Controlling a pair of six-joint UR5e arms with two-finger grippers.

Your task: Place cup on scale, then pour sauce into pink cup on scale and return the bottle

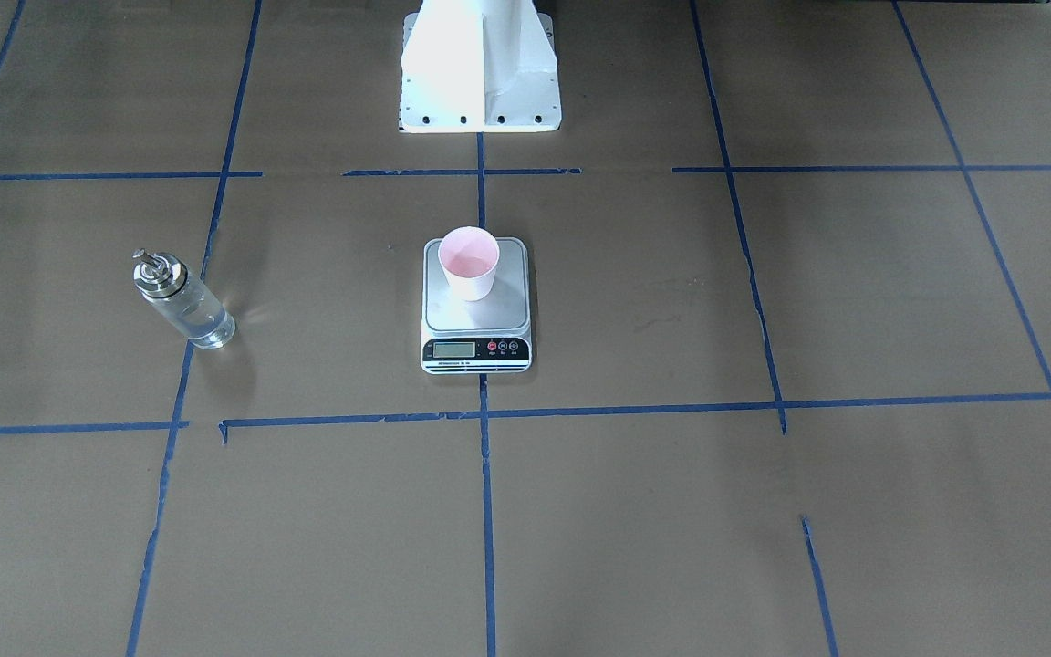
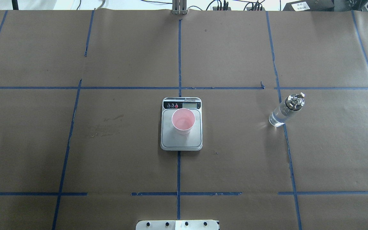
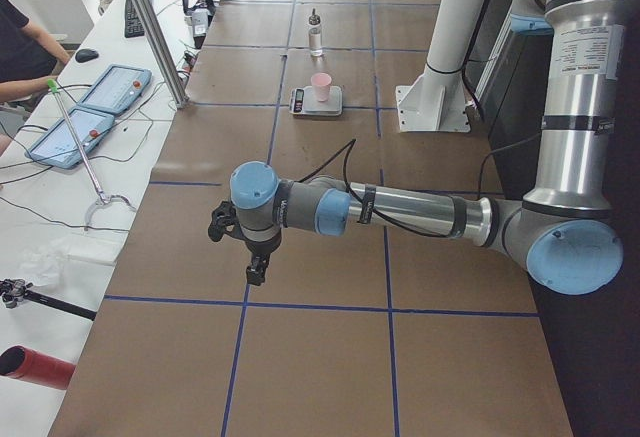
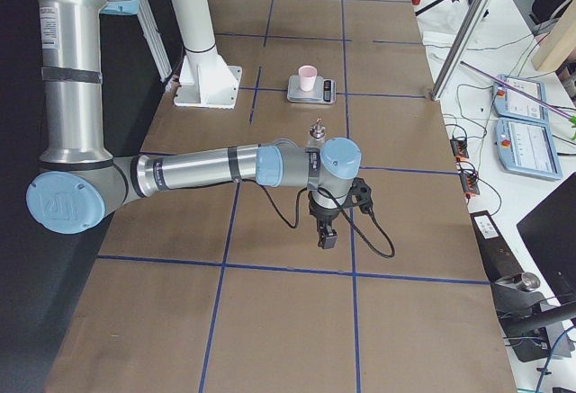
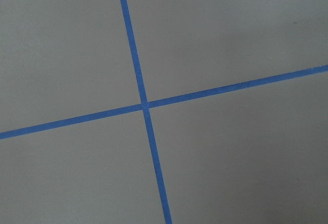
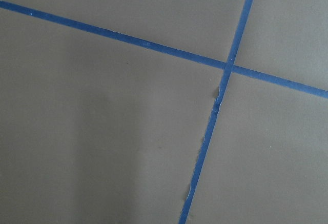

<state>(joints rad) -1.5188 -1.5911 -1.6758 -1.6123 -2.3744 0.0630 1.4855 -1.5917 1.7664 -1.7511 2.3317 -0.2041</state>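
Note:
The pink cup (image 1: 469, 263) stands upright on the scale (image 1: 476, 342), at about the middle of the steel platform; it also shows in the overhead view (image 2: 183, 121) on the scale (image 2: 181, 143). The clear glass bottle (image 1: 182, 299) with steel collar and spout (image 2: 286, 110) stands upright on the table on the robot's right, apart from the scale. Clear liquid shows in it. My left gripper (image 3: 257, 269) hangs over bare table far off to the left; my right gripper (image 4: 325, 236) hangs over bare table far off to the right. Both are open.
The table is covered in brown paper with a grid of blue tape lines (image 2: 179, 88). The robot's white base (image 1: 480, 73) stands behind the scale. Tablets, cables and an operator's arm (image 3: 30, 67) lie on a side bench beyond the table's far edge.

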